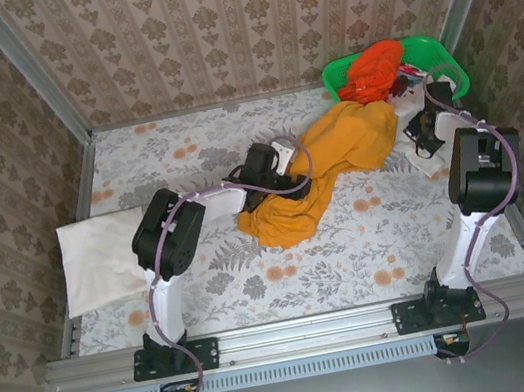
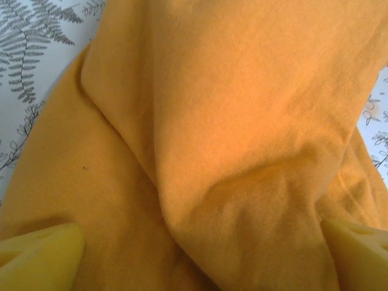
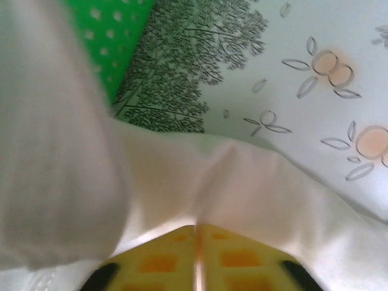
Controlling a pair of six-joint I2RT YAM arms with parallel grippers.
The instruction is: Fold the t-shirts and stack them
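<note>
Right claw [image 3: 197, 251] pinches a white t-shirt [image 3: 242, 182]; left claw [image 2: 200, 251] gapes over the crumpled amber t-shirt [image 2: 230, 121]; most folding looks undone.

The left arm [image 1: 169, 235] rises from its base at 7 o'clock, bends at the elbow and reaches toward 2 o'clock. The left gripper [image 1: 290, 183] sits near the table's middle, its yellow fingers [image 2: 36, 254] spread wide. The right arm [image 1: 480, 168] stands at 5 o'clock and reaches toward 12. The right gripper [image 1: 421, 132] points down, jaws pressed together.
</note>
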